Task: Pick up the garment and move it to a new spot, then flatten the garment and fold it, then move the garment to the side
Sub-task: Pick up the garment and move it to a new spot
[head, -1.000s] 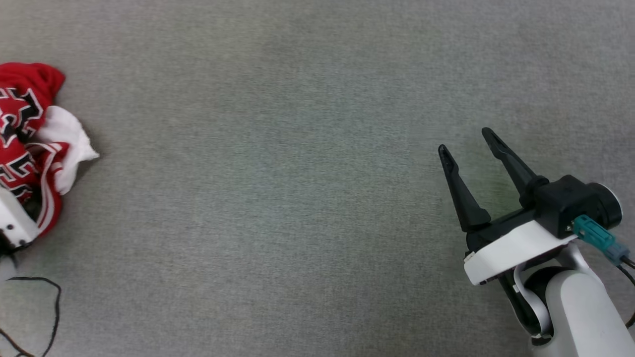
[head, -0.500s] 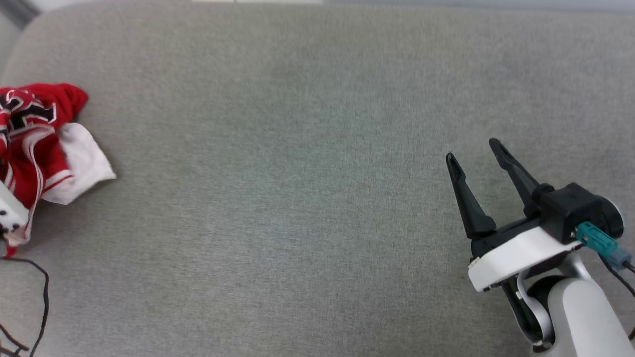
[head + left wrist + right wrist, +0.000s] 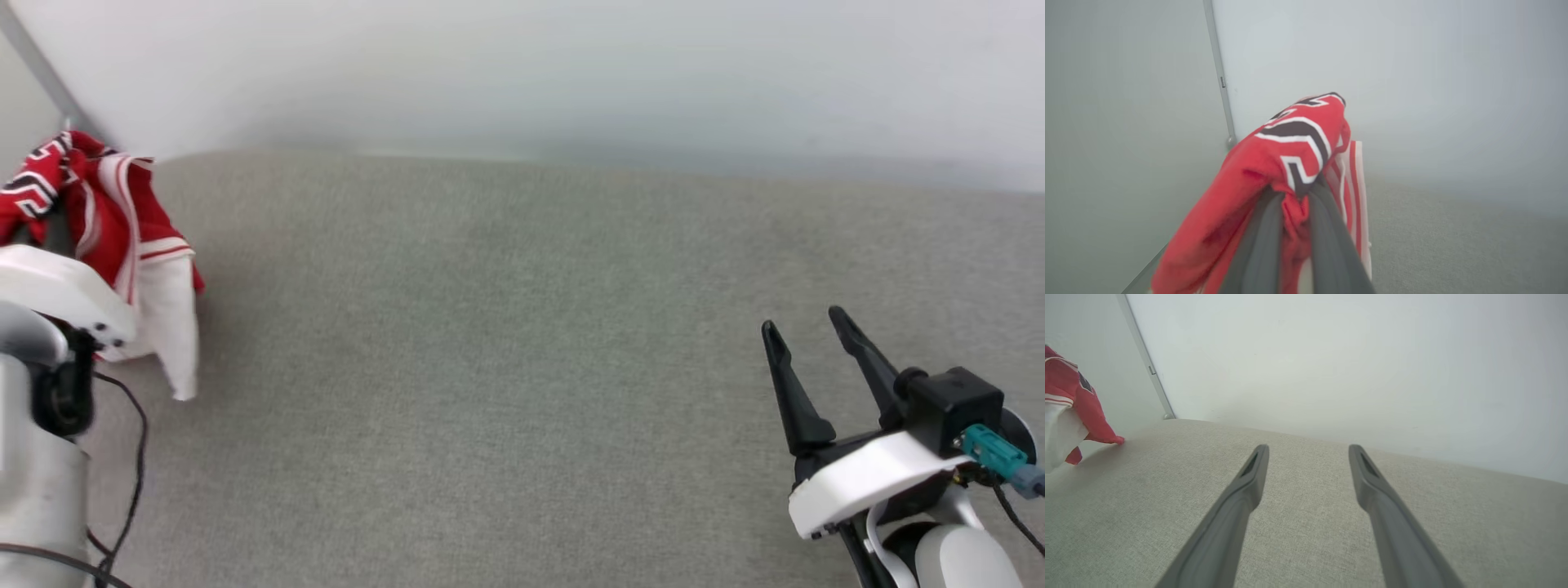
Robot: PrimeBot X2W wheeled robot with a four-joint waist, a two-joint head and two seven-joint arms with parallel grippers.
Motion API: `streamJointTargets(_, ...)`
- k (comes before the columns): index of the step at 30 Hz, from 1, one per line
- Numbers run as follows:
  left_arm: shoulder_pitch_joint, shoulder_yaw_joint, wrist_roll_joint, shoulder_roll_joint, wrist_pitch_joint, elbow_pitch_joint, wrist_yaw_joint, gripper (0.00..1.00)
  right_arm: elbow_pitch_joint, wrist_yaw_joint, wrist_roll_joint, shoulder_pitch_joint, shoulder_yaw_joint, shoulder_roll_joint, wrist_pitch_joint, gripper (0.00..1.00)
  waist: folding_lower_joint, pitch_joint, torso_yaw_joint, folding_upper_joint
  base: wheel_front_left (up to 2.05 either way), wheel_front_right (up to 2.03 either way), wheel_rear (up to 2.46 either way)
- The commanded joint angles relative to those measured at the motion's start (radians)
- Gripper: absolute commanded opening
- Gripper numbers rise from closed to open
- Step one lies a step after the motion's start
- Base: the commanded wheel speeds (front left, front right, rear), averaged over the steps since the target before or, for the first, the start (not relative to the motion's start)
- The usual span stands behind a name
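Clearly, the garment (image 3: 122, 220) is hanging in the upper left of the head view as a bunched drape of red cloth. A white, red-striped sleeve is dangling lowest and a scrap of the black, white-outlined print is showing at the top. It is probably being carried this high so that it travels to its new spot without dragging across the grey upholstered surface (image 3: 506, 384), though whether its lowest edge is touching that surface is hard to tell. The left gripper (image 3: 1294, 200) is clamping a fold of the red cloth between its two dark fingers, which are rising from the bottom centre of the left wrist view with the fabric bulging over their tips. In the head view that arm's white wrist housing (image 3: 57, 290) is sitting at the left edge just below the cloth, aiming up the frame toward the pale wall (image 3: 522, 73). The right gripper (image 3: 804, 322) is waiting in the lower right, well apart from the garment. Its fingers are spread wide with nothing between them, pointing up and slightly left over bare upholstery.
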Motion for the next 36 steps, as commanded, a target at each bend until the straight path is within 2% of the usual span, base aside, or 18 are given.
streamJointTargets(1, 0.017, -0.004, 0.003, -0.009, -0.009, -0.018, 0.005, 0.0, -0.004, 0.0, -0.004, 0.015, -0.001, 0.006, 0.004, 1.0, 0.0001, -0.05, -0.04, 0.0, 0.0, 0.0, 0.0)
streamJointTargets(2, 0.035, -0.02, 0.007, -0.036, -0.023, -0.061, 0.009, 0.0, -0.011, 0.0, -0.005, 0.033, -0.01, 0.009, 0.011, 1.0, 0.0001, -0.067, -0.064, 0.0, 0.0, 0.0, 0.0)
streamJointTargets(7, 0.089, -0.05, 0.015, -0.084, -0.045, -0.149, 0.024, 0.0, -0.031, 0.0, -0.012, 0.055, -0.015, 0.014, 0.026, 1.0, 0.0001, -0.089, -0.132, 0.0, 0.0, 0.0, 0.0)
streamJointTargets(11, 0.129, -0.103, 0.025, -0.154, -0.06, -0.247, 0.028, 0.0, -0.047, 0.0, -0.012, 0.069, -0.026, 0.017, 0.038, 1.0, 0.0001, -0.087, -0.205, 0.0, 0.0, 0.0, 0.0)
streamJointTargets(18, 0.2, -0.217, 0.02, -0.273, -0.057, -0.363, 0.007, 0.0, -0.063, 0.0, -0.004, 0.07, -0.033, 0.023, 0.04, 1.0, 0.0001, -0.044, -0.334, 0.0, 0.0, 0.0, 0.0)
streamJointTargets(22, 0.243, -0.295, 0.023, -0.322, -0.037, -0.376, -0.018, 0.0, -0.064, 0.0, 0.0, 0.057, -0.035, 0.026, 0.031, 1.0, 0.0001, 0.0, -0.382, 0.0, 0.0, 0.0, 0.0)
streamJointTargets(28, 0.34, -0.427, 0.03, -0.368, -0.009, -0.358, -0.036, 0.0, -0.051, 0.0, 0.018, 0.04, -0.033, 0.028, 0.012, 1.0, 0.0001, 0.061, -0.408, 0.0, 0.0, 0.0, 0.0)
streamJointTargets(34, 0.417, -0.527, 0.035, -0.384, 0.025, -0.328, -0.05, 0.0, -0.035, 0.0, 0.029, 0.025, -0.034, 0.029, -0.004, 1.0, 0.0001, 0.095, -0.385, 0.0, 0.0, 0.0, 0.0)
streamJointTargets(35, 0.42, -0.539, 0.036, -0.385, 0.025, -0.327, -0.05, 0.21, -0.033, 0.0, 0.027, 0.021, -0.036, 0.029, -0.004, 1.0, 0.0001, 0.096, -0.377, 0.0, 0.0, 0.0, 0.0)
streamJointTargets(36, 0.419, -0.547, 0.041, -0.387, 0.021, -0.328, -0.048, 0.73, -0.031, 0.0, 0.029, 0.015, -0.036, 0.029, -0.006, 1.0, 0.0001, 0.096, -0.369, 0.0, 0.0, 0.0, 0.0)
